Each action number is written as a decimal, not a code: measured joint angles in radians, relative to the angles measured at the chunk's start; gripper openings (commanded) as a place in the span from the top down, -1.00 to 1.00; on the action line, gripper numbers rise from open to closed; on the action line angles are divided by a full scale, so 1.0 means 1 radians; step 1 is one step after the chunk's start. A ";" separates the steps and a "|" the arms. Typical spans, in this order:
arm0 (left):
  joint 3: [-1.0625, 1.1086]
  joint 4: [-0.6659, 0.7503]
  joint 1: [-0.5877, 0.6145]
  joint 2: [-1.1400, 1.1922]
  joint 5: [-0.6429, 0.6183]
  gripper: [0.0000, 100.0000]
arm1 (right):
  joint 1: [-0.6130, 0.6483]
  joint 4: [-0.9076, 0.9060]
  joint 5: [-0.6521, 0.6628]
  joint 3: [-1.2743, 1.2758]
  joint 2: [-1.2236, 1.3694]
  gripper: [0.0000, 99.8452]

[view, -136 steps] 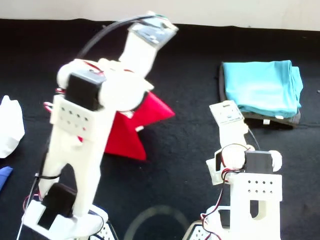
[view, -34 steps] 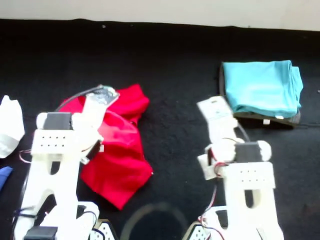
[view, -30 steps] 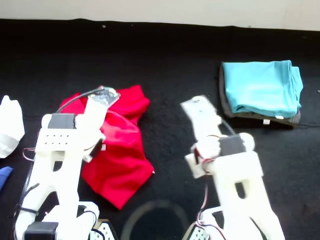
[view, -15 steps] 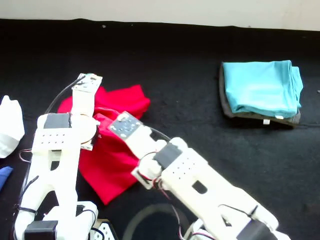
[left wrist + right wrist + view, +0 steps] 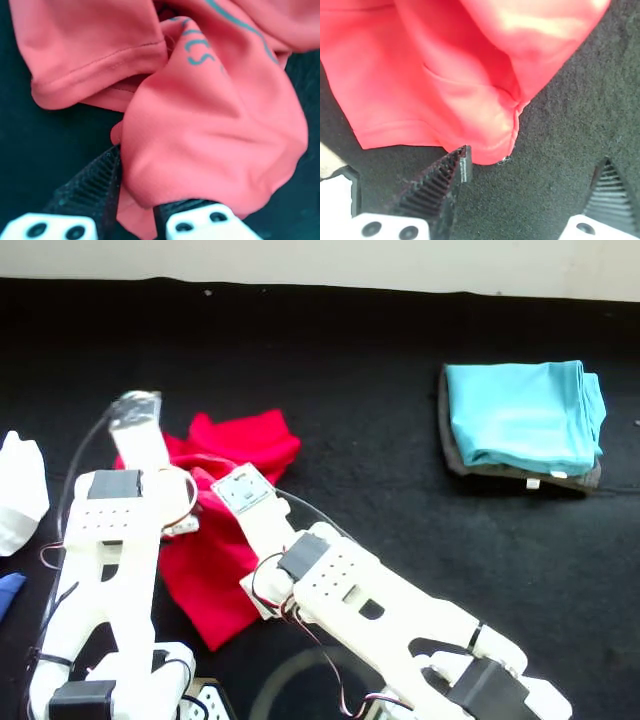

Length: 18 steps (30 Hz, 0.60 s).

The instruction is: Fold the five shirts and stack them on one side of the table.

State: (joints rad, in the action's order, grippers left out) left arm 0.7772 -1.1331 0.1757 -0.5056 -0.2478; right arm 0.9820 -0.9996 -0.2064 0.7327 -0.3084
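Red shirt (image 5: 225, 570) crumpled on counter (image 5: 400, 350), well apart from teal stack (image 5: 525, 415). Left claw (image 5: 137, 200) clamped on fabric bunch; right claw (image 5: 525, 195) spread wide, empty, over hem. Pinch single hem corner, then pull flat.

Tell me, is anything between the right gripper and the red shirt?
Nothing visible. The right gripper is open over the bare black table, and the red shirt has its hem right at one fingertip.

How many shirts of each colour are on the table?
red shirt: 1
turquoise shirt: 1
grey shirt, under the turquoise one: 1
white shirt, cut off at the edge: 1
blue shirt, cut off at the edge: 1
Total: 5
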 measured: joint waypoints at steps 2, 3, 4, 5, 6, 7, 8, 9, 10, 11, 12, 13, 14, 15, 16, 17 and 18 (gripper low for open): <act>0.000 0.003 0.000 0.000 -0.020 0.97 | 0.005 0.018 0.000 0.000 0.008 0.27; 0.000 0.003 0.000 0.000 -0.023 0.97 | 0.006 0.031 0.000 0.000 0.009 0.27; 0.000 0.003 0.000 0.000 -0.025 0.97 | 0.006 0.046 0.000 0.000 0.009 0.27; 0.000 0.003 0.000 0.000 -0.025 0.97 | 0.006 0.064 0.000 0.000 0.009 0.27; 0.000 0.003 0.000 0.000 -0.025 0.97 | 0.006 0.083 0.000 0.000 0.009 0.29; 0.000 0.003 0.000 0.000 -0.025 0.97 | 0.006 0.098 0.000 0.000 0.009 0.33; 0.000 0.003 0.000 0.000 -0.026 0.97 | 0.006 0.110 0.000 0.000 0.009 0.41; 0.000 0.003 0.000 0.000 -0.028 0.97 | 0.006 0.121 0.000 0.000 0.009 0.52; 0.000 0.003 0.000 0.000 -0.028 0.97 | 0.006 0.132 0.000 0.000 0.009 0.65; 0.000 0.003 0.000 0.000 -0.029 0.97 | 0.006 0.141 0.000 0.000 0.009 0.80; 0.000 0.003 0.000 0.000 -0.034 0.97 | 0.006 0.150 0.000 0.000 0.009 0.92; 0.000 0.003 0.000 0.000 -0.034 0.97 | 0.006 0.158 0.000 0.000 0.009 1.00; 0.000 0.003 0.000 0.000 -0.034 0.97 | 0.006 0.169 0.000 0.000 0.009 0.97; 0.000 0.003 0.000 0.000 -0.034 0.97 | 0.006 0.181 0.000 0.000 0.009 0.92; 0.000 0.003 0.000 0.000 -0.034 0.97 | 0.006 0.192 0.000 0.000 0.009 0.88; 0.000 0.003 0.000 0.000 -0.034 0.97 | 0.006 0.196 0.000 0.000 0.014 0.85; 0.000 0.003 0.000 0.000 -0.034 0.97 | 0.006 0.201 0.000 -0.002 0.025 0.82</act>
State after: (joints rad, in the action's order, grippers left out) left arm 0.7772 -1.1301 0.1757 -0.5056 -0.2816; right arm 0.9881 -0.7986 -0.2064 0.7311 -0.2839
